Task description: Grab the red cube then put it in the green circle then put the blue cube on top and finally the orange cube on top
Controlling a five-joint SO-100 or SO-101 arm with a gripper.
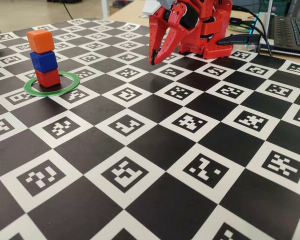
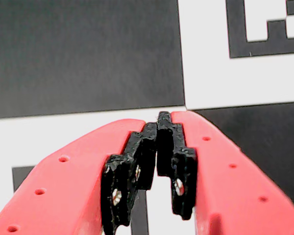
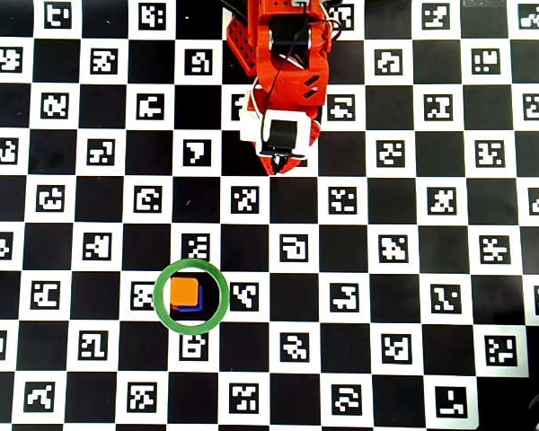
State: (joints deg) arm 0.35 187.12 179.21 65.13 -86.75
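Hand (image 2: 159,128) closed (pads meeting) | holds nothing | hangs above checkered mat (image 1: 155,145)

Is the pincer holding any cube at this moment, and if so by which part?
Nothing is held. The pincer is shut on itself and empty, away from the stack: orange cube on blue cube on red cube.

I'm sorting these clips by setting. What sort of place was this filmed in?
Probably a lab or workshop bench: the table is covered by a marker-printed checkerboard mat, a laptop with cables sits behind the arm, and more tables show beyond.
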